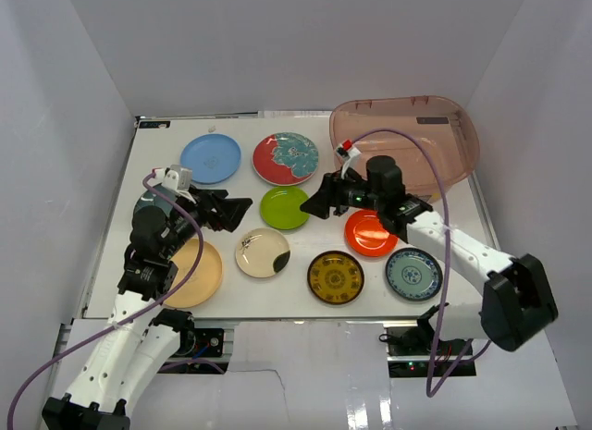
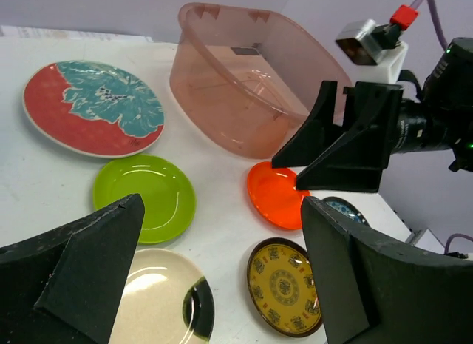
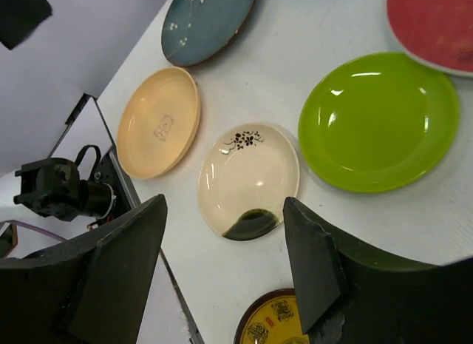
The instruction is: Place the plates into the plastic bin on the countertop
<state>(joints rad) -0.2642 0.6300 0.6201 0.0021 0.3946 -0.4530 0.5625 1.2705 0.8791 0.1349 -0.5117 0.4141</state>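
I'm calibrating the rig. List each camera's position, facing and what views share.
Top external: above and behind the bases, looking down on the countertop, plates, plastic bin and both arms.
Left wrist: on the left arm, facing across toward the bin and the right arm; own open jaws at the bottom.
Right wrist: on the right arm, tilted down at the cream plate; own open jaws at the bottom.
Shared: both wrist views show the lime green plate and cream plate.

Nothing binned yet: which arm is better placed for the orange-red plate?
Right, probably: the orange-red plate lies under that arm beside the plastic bin; the left gripper is beyond the lime green plate.
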